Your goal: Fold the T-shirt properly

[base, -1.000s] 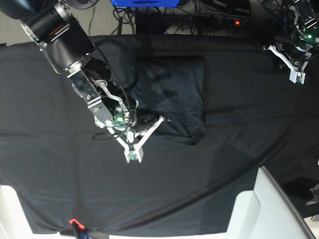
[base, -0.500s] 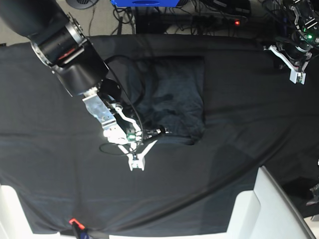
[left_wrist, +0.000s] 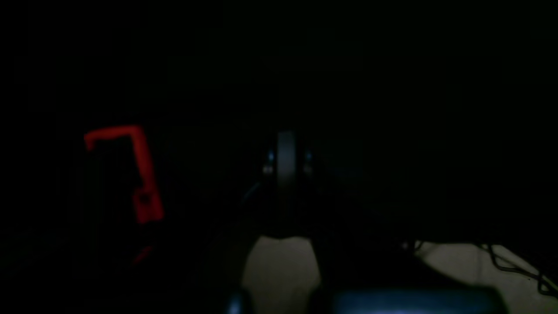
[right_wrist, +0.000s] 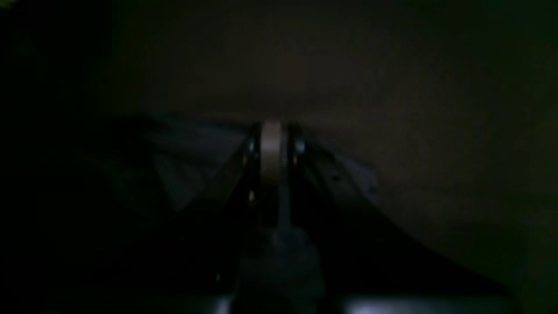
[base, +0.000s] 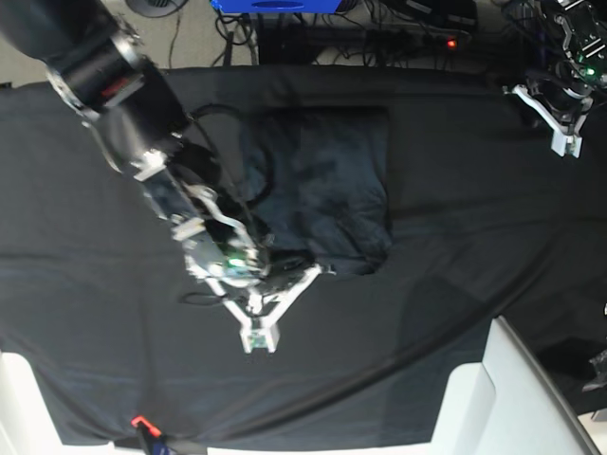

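I see the right gripper closed, fingers together over bare tablecloth, holding nothing. The T-shirt lies folded just behind its wrist. The left gripper sits closed and empty, well apart from the shirt.

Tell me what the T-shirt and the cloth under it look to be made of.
The T-shirt: soft matte knit, probably cotton jersey, going by its slightly lighter, mottled charcoal tone and small rumples. The tablecloth: a smoother, flatter black woven fabric, judged by its even surface with long shallow creases. Neither shows any sheen; the weave itself is too fine to see.
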`<state>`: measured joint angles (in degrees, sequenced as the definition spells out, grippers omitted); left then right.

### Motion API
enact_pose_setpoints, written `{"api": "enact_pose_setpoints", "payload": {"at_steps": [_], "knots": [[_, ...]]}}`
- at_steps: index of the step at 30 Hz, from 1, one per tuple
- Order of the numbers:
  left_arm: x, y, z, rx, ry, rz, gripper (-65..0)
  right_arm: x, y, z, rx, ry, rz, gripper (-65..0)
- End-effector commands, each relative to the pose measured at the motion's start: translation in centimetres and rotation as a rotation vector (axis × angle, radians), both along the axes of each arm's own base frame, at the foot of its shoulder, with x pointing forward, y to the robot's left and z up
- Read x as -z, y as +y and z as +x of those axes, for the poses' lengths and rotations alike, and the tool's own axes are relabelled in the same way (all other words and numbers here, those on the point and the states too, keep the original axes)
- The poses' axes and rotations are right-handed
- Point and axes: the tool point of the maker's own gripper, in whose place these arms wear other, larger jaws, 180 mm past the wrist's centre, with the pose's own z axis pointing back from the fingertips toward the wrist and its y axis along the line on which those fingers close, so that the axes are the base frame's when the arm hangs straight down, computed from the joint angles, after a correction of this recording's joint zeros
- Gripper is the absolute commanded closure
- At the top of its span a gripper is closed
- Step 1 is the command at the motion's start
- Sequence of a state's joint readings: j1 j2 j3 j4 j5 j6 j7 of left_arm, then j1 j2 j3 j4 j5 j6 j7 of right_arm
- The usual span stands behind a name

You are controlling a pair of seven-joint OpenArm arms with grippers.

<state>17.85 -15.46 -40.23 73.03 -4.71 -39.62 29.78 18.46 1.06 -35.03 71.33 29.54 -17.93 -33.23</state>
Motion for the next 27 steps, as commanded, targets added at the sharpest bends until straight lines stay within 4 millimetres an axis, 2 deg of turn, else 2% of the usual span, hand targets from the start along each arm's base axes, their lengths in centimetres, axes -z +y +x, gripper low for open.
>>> {"api": "enact_pose_setpoints", "payload": {"at_steps": [1, 2, 5, 10, 14, 18, 22, 24, 27], "knots": [[-1.0, -0.2, 1.2, 0.04, -0.036, 0.011, 0.0, -1.8, 0.0, 0.7, -0.005, -0.043, 0.013, -3.5], [-1.1, -0.8, 1.5, 0.071, -0.036, 0.011, 0.0, -2.1, -0.4, 0.2, -0.017, -0.04, 0.009, -3.3], [-2.1, -3.7, 2.5, 0.17, -0.065, 0.01, 0.0, -1.5, -0.9, -3.4, -0.063, 0.041, 0.003, -3.2], [-5.3, -11.1, 4.9, 0.329, -0.199, -0.089, 0.0, 1.1, -1.5, -10.4, -0.091, 0.148, 0.021, -3.0], [-6.1, -17.3, 5.4, 0.44, -0.244, -0.177, 0.0, 3.4, -1.7, -14.6, -0.092, 0.236, 0.023, -3.0], [-5.5, -21.1, 5.6, 0.495, -0.243, -0.248, 0.0, 4.4, -1.9, -16.1, -0.074, 0.236, 0.031, -3.0], [-4.2, -23.6, 5.4, 0.538, -0.21, -0.304, 0.0, 4.8, -1.3, -17.2, -0.092, 0.25, 0.033, -3.0], [-3.5, -24.2, 5.2, 0.549, -0.189, -0.319, 0.0, 5.0, -0.8, -17.7, -0.116, 0.254, 0.027, -3.2], [-2.1, -24.2, 5.2, 0.529, -0.164, -0.342, 0.0, 5.9, -1.1, -18.1, -0.13, 0.252, -0.028, -3.2]]}}
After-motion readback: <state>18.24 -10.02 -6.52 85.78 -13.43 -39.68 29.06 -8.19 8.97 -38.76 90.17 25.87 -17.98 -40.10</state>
